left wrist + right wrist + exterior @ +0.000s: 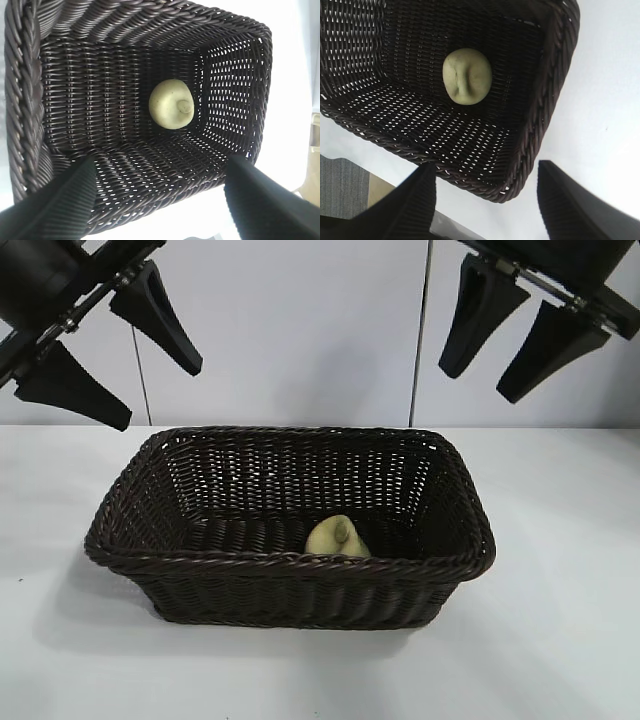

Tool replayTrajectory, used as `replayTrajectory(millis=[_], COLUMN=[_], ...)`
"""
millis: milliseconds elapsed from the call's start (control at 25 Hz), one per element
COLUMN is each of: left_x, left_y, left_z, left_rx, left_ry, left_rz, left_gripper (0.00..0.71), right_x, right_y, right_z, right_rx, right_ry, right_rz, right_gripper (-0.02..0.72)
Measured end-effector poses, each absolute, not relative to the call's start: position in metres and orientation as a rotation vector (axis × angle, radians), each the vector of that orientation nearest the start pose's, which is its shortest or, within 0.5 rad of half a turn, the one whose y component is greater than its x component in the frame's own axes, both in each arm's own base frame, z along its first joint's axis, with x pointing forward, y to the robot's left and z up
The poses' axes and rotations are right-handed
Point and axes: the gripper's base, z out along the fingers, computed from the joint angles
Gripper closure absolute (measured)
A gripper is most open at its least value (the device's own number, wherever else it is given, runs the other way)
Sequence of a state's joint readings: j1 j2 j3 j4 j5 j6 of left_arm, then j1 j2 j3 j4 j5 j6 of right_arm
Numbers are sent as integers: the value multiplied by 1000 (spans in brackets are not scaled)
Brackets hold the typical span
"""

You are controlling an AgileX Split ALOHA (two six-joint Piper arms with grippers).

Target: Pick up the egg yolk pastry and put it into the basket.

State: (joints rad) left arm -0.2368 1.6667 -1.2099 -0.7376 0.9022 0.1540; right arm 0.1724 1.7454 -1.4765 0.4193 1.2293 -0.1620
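The pale cream-yellow egg yolk pastry [337, 538] lies on the floor of the dark brown wicker basket [290, 562], near its front wall and right of centre. It also shows in the left wrist view [171, 103] and the right wrist view [467, 76], inside the basket [30, 100] [540, 105]. My left gripper [160, 390] hangs open and empty high above the basket's left end. My right gripper [485, 385] hangs open and empty high above its right end. Neither touches anything.
The basket stands in the middle of a white table [560, 640]. A pale wall with vertical seams [420, 340] is behind it. A table edge with a grey floor shows in the right wrist view [340, 190].
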Motion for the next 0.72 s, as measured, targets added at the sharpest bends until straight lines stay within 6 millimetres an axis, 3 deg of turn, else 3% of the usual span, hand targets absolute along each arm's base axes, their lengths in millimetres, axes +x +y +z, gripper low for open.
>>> replayTrajectory(millis=[720], left_x=[320], left_y=[-127], left_z=[261], left_rx=[11], left_ry=[2736], left_rz=[-927], left_gripper=[186], right_x=[343], right_y=[95], right_z=[287], right_rx=[-320], right_ry=[2896], right_rz=[598], right_gripper=[269])
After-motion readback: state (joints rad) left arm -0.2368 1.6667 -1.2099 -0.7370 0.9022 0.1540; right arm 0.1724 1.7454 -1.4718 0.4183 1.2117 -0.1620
